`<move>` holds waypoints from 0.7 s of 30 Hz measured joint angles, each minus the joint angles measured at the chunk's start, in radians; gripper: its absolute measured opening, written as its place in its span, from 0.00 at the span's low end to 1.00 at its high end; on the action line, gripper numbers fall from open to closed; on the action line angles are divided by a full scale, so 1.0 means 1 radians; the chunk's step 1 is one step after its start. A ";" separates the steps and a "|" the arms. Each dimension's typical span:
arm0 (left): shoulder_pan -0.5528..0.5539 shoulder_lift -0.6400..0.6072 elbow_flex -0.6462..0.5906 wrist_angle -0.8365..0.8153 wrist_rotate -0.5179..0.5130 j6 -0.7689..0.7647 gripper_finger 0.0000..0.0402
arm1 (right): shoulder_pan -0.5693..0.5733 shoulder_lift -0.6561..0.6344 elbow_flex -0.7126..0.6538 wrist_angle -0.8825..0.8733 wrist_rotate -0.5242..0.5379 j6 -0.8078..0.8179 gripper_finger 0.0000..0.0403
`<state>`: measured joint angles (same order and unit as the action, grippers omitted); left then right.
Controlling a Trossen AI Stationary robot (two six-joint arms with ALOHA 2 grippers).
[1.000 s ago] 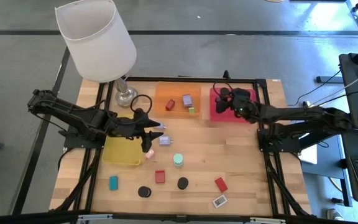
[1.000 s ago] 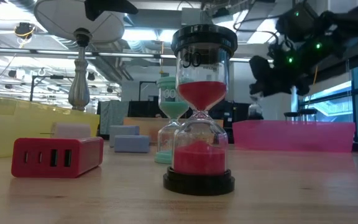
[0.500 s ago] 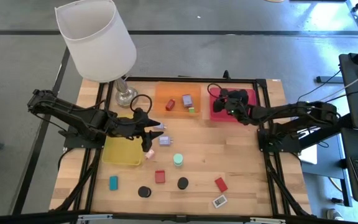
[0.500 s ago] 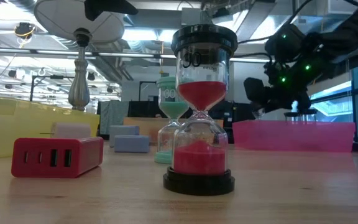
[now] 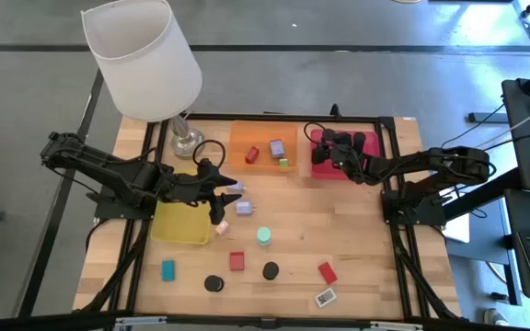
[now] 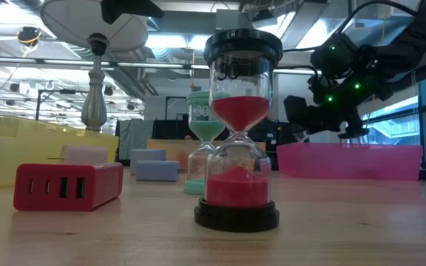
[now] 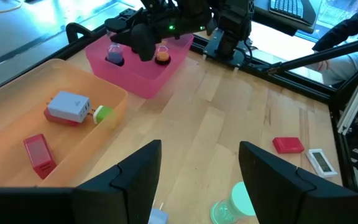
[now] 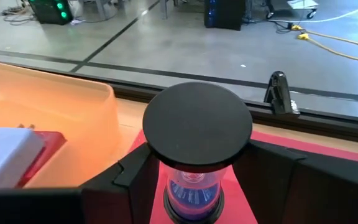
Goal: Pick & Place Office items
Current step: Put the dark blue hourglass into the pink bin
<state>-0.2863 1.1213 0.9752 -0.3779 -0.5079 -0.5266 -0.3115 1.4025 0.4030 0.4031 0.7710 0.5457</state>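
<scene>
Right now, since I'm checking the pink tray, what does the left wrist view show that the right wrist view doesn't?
Only the left wrist view: an orange hourglass in the pink tray, a red block and white tag on the table. Only the right wrist view: the right gripper open, straddling the black-capped purple hourglass. Both: that hourglass and the orange tray holding a white charger.

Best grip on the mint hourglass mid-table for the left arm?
Take the mint hourglass by its round top cap, from straight above. It stands upright, and its glass waist pinches in and looks fragile. The table around it is bare, so open fingers likely clear the lavender block. The left gripper is open nearby.
</scene>
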 joint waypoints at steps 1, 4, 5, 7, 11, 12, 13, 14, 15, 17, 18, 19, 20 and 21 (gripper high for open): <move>0.000 0.000 0.000 0.000 0.000 0.000 0.53 | 0.000 0.000 0.001 0.002 -0.005 0.000 0.48; 0.000 0.000 0.000 0.000 0.000 0.001 0.53 | 0.001 0.001 0.001 0.016 -0.017 0.001 0.48; 0.000 0.000 0.000 0.000 0.000 0.006 0.53 | 0.000 0.004 0.001 0.012 -0.037 0.011 0.48; 0.000 0.000 0.000 0.000 0.000 0.015 0.53 | 0.001 0.006 0.011 -0.001 -0.057 0.012 0.48; 0.000 0.000 0.000 0.000 0.000 0.016 0.53 | 0.003 0.005 0.054 0.001 -0.092 0.005 0.48; 0.000 0.000 0.000 0.000 0.000 0.016 0.53 | 0.006 0.005 0.063 -0.007 -0.091 -0.003 0.48; 0.000 0.000 0.000 0.000 0.000 0.016 0.53 | 0.008 0.005 0.073 -0.010 -0.088 -0.015 0.48; 0.000 0.000 0.000 0.000 0.000 0.016 0.53 | 0.008 0.004 0.083 -0.014 -0.086 -0.030 0.48; 0.000 0.000 0.000 0.000 0.000 0.016 0.53 | 0.010 0.004 0.091 -0.018 -0.084 -0.048 0.48; 0.000 0.000 0.000 0.000 0.000 0.016 0.53 | 0.013 0.004 0.103 -0.032 -0.083 -0.080 0.48; 0.000 0.000 0.000 0.000 0.000 0.016 0.53 | 0.014 0.004 0.110 -0.037 -0.081 -0.089 0.48; 0.000 0.000 0.000 0.000 0.000 0.015 0.53 | 0.014 0.004 0.116 -0.043 -0.079 -0.095 0.48; 0.000 0.000 0.000 0.000 0.000 0.012 0.53 | 0.014 0.004 0.123 -0.054 -0.079 -0.101 0.48; 0.000 0.000 0.000 0.000 0.000 0.006 0.53 | 0.014 0.004 0.127 -0.066 -0.079 -0.106 0.48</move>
<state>-0.2863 1.1210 0.9752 -0.3782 -0.5079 -0.5206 -0.2970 1.4067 0.5297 0.3368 0.6922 0.4400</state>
